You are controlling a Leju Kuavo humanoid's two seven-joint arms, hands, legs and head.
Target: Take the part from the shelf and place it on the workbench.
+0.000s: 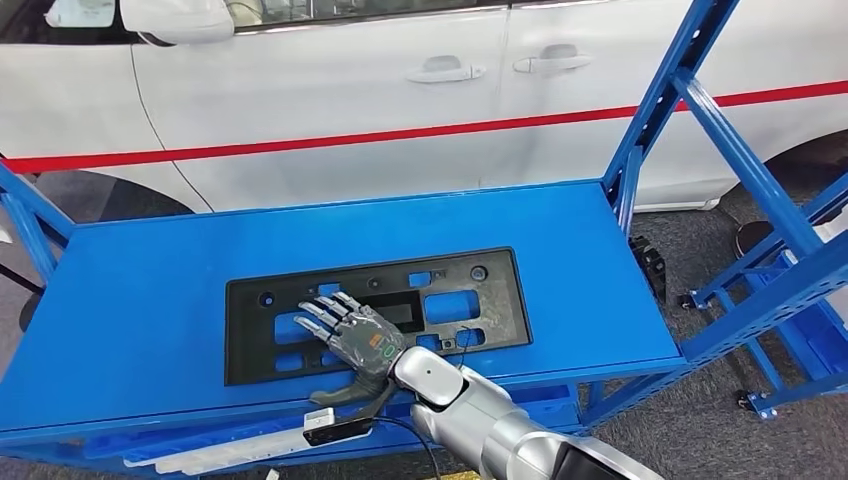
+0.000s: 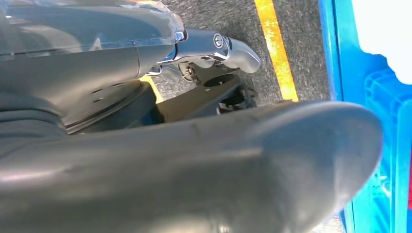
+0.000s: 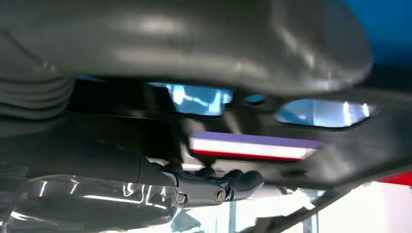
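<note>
The part (image 1: 440, 300) is a flat black plastic frame with several cut-outs, held tilted above the blue workbench top (image 1: 130, 300). My right hand (image 1: 350, 340) comes in from the near edge and lies over the part's near left portion. Its fingers are spread on top and its thumb (image 1: 345, 393) sits at the part's near rim. In the right wrist view the part (image 3: 340, 145) runs between the thick thumb (image 3: 194, 39) and the darker fingers (image 3: 223, 189). My left hand (image 2: 194, 160) hangs over the floor and holds nothing.
A white car (image 1: 350, 90) with a red stripe stands close behind the bench. A blue rack frame (image 1: 740, 170) rises at the right end. The left wrist view takes in a yellow floor line (image 2: 277, 48) and a blue crate (image 2: 384, 97).
</note>
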